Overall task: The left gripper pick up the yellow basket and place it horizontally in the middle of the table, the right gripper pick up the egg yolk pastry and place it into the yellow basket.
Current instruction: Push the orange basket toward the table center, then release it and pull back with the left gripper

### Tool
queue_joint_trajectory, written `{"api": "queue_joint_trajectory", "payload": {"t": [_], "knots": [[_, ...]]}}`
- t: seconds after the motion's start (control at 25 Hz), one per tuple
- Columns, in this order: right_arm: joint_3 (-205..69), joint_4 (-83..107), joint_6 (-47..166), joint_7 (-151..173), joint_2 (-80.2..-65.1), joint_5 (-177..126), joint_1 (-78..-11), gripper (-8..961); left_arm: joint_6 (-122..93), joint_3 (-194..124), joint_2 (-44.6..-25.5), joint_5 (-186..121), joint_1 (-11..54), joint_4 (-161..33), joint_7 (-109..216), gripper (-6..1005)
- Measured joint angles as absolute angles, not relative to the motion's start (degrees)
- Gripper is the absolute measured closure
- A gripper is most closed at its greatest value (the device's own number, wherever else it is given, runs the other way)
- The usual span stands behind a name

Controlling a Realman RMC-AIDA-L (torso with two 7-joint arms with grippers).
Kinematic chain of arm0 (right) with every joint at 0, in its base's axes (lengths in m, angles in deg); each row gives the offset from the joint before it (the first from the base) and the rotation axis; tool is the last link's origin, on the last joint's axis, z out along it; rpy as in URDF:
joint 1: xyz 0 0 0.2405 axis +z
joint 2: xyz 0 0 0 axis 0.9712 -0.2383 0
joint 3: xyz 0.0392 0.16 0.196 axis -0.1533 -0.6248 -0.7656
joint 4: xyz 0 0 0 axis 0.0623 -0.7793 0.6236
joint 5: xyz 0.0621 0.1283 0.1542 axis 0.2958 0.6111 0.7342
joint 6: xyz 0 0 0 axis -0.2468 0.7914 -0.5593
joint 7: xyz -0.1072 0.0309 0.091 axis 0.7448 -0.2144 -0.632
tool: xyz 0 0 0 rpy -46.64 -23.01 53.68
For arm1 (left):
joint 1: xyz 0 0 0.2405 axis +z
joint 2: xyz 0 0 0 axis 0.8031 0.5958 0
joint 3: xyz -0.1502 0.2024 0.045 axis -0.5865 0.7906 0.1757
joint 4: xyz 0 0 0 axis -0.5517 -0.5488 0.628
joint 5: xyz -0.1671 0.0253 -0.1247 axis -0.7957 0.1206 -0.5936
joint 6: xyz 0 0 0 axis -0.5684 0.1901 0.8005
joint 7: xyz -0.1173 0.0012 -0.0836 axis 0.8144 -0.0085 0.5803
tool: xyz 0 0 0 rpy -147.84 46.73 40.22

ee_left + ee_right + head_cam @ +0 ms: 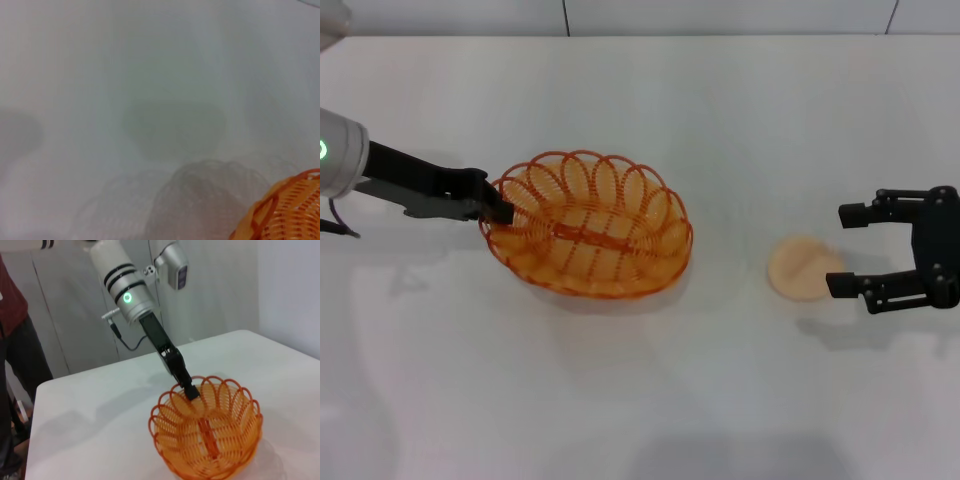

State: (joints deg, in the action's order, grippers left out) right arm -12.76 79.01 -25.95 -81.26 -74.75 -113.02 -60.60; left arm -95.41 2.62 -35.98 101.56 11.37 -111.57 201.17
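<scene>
Left gripper (498, 210) pinches the yellow basket's (588, 225) rim, basket near counter (640, 400) middle. Egg yolk pastry (805, 267) lies untouched beside the spread right gripper (850, 250). Pastry transfer remains.

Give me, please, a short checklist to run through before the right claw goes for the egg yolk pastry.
1. Yellow basket sits upright on the table, near the middle: ok.
2. Basket interior holds nothing yet: ok.
3. Left claw has let go of the basket's rim: not ok; it is shut on the rim, as the right wrist view also shows.
4. Egg yolk pastry lies alone on the table, apart from the basket: ok.
5. Right claw is open, with the pastry just beside its fingertips: ok.
6. Right claw height above the table: well clear of it.
</scene>
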Motion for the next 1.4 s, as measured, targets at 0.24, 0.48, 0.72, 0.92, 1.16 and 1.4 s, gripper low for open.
{"api": "queue_joint_trajectory", "payload": {"t": [0.24, 0.48, 0.72, 0.92, 1.16, 1.4], "knots": [[-13.4, 79.6, -26.8, -81.8, -74.75, -113.0, -60.5, 112, -94.8, 2.8, -36.01, 101.1, 11.2, -111.5, 206.7, 915], [-13.9, 79.3, -27.2, -81.8, -74.73, -113.0, -59.8, 112, -94.8, 3.1, -35.65, 102.4, 10.6, -111.4, 212.0, 915], [-13.9, 79.5, -27.8, -81.8, -74.74, -113.0, -59.5, 112, -92.9, 3.1, -35.83, 102.5, 10.1, -110.5, 213.7, 916], [-13.9, 79.6, -28.2, -81.8, -74.74, -113.0, -59.4, 111, -90.3, 3.1, -35.93, 102.5, 9.2, -107.4, 213.0, 916], [-14.0, 79.6, -28.5, -81.8, -74.74, -113.0, -59.2, 111, -88.1, 3.1, -36.25, 101.7, 7.6, -104.3, 211.8, 916], [-14.0, 79.6, -28.6, -81.8, -74.74, -113.0, -59.2, 112, -86.4, 3.1, -37.13, 101.4, 6.9, -102.7, 211.2, 916]]}}
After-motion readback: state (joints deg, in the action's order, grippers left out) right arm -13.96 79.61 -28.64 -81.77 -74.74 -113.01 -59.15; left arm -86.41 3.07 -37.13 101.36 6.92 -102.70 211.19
